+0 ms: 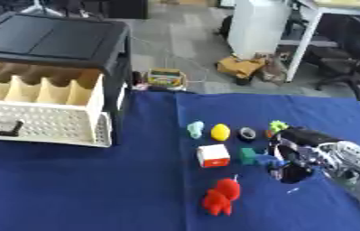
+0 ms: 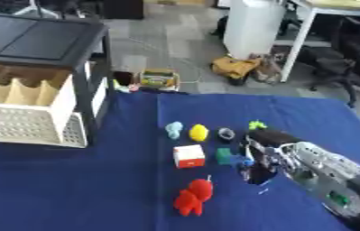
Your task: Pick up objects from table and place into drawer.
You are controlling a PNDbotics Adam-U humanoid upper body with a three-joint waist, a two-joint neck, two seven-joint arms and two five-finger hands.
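Small objects lie on the blue cloth: a pale teal figure (image 1: 195, 129), a yellow egg-shaped piece (image 1: 220, 131), a dark ring (image 1: 247, 133), a light green spiky piece (image 1: 278, 125), a white and red cube (image 1: 214, 155), a dark green block (image 1: 248, 155) and a red figure (image 1: 222, 196). My right hand (image 1: 292, 154) reaches in from the right, fingers curled downward beside the green block, with a small blue thing (image 1: 266, 159) at its fingers. Whether the hand holds anything is hidden. The open white drawer (image 1: 48, 124) sticks out of the black cabinet (image 1: 53, 38) at the left. My left hand is out of sight.
The blue cloth (image 1: 96, 189) covers the table, with bare room at the front left. Beyond the far edge the floor holds a colourful box (image 1: 165, 77), a brown bag (image 1: 240, 66), a white desk leg (image 1: 302, 40) and a dark chair (image 1: 348, 67).
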